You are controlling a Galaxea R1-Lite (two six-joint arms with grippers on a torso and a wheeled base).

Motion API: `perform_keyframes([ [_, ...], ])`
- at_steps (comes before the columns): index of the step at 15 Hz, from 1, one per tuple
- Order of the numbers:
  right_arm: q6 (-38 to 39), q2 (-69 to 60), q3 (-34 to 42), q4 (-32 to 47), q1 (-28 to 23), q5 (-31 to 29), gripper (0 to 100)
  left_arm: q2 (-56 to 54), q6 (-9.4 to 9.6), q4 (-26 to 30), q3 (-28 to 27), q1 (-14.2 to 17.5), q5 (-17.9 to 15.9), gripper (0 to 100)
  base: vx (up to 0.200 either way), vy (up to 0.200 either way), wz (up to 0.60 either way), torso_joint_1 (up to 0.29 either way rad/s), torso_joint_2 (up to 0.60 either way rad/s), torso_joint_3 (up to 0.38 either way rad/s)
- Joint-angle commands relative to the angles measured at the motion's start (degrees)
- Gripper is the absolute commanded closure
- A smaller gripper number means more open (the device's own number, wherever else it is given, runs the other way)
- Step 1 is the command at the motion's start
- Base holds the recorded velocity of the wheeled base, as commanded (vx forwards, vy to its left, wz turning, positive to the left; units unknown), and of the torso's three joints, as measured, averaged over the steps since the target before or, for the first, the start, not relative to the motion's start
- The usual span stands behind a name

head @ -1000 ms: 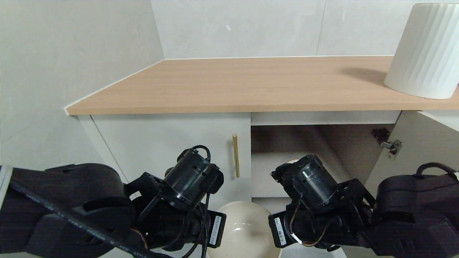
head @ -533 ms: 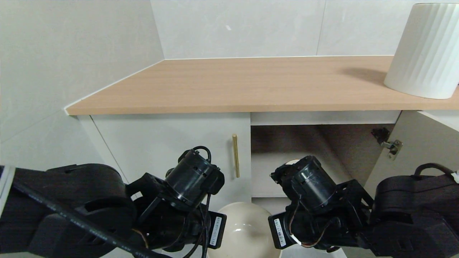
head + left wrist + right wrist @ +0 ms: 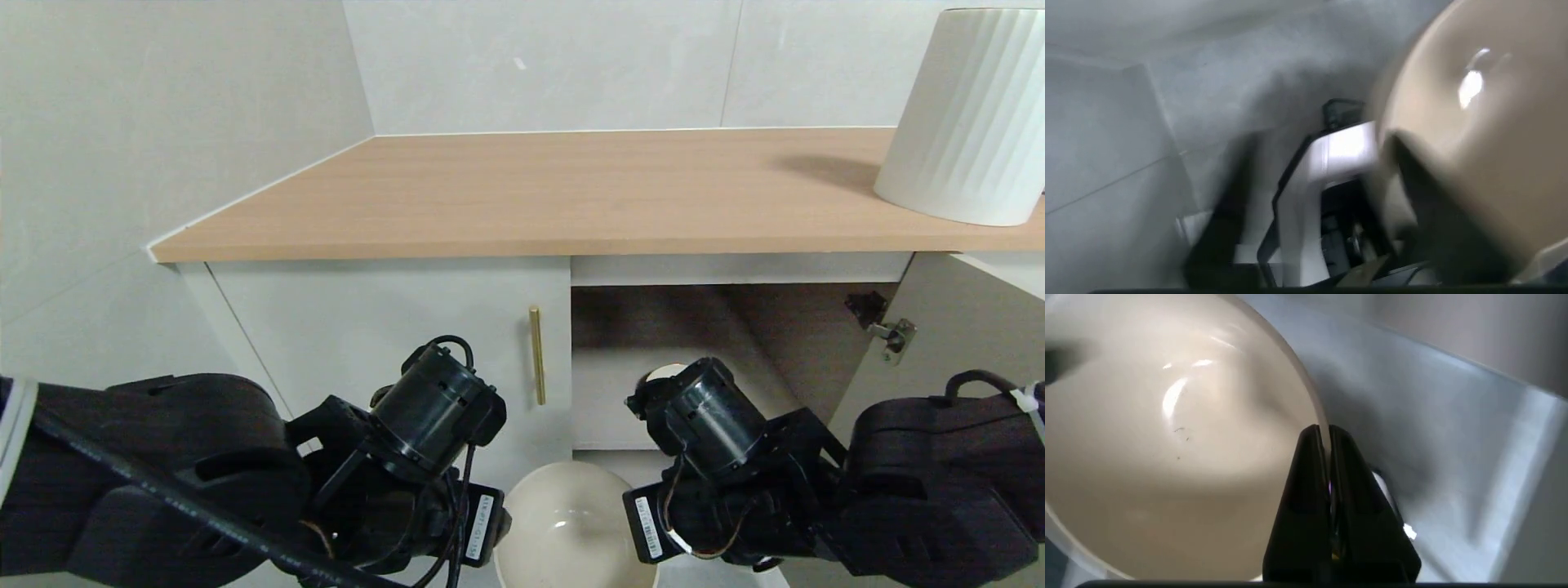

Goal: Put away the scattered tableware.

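Under the counter [image 3: 571, 196] the cupboard [image 3: 694, 327] stands open, the bowl [image 3: 571, 523] low before it, rim pinched by my right gripper [image 3: 1329, 449], left gripper [image 3: 478, 531] hold unclear: I'd slide it in level, slowly.

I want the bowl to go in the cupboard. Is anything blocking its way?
Nothing visible blocks it. The bowl, pinched at its rim by the right tool, sits before the open cupboard. A pale round thing shows inside, mostly hidden by the arm.
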Motion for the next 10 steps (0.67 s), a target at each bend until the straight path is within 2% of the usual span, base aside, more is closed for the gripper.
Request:
perform_keyframes([
  [1, 0.01, 0.23, -0.14, -0.73, 0.28, 0.69, 100, 0.15, -0.03, -0.65, -0.06, -0.13, -0.39, 0, 0.0, 0.0, 0.0, 0.0, 0.0, 0.0],
  [5, -0.08, 0.31, 0.13, -0.65, 0.28, 0.69, 100, -0.11, -0.12, -0.74, -0.33, -0.13, -0.39, 0, 0.0, 0.0, 0.0, 0.0, 0.0, 0.0],
  [8, -0.61, 1.9, 0.3, 0.41, -0.59, 0.43, 100, -0.37, -2.58, -0.74, -1.12, -0.04, -0.47, 0, 0.0, 0.0, 0.0, 0.0, 0.0, 0.0],
  [10, -1.49, 4.09, -0.22, 3.05, -2.62, -0.71, 100, -0.37, -2.67, -0.83, -1.21, -0.04, -0.47, 0, 0.0, 0.0, 0.0, 0.0, 0.0, 0.0],
])
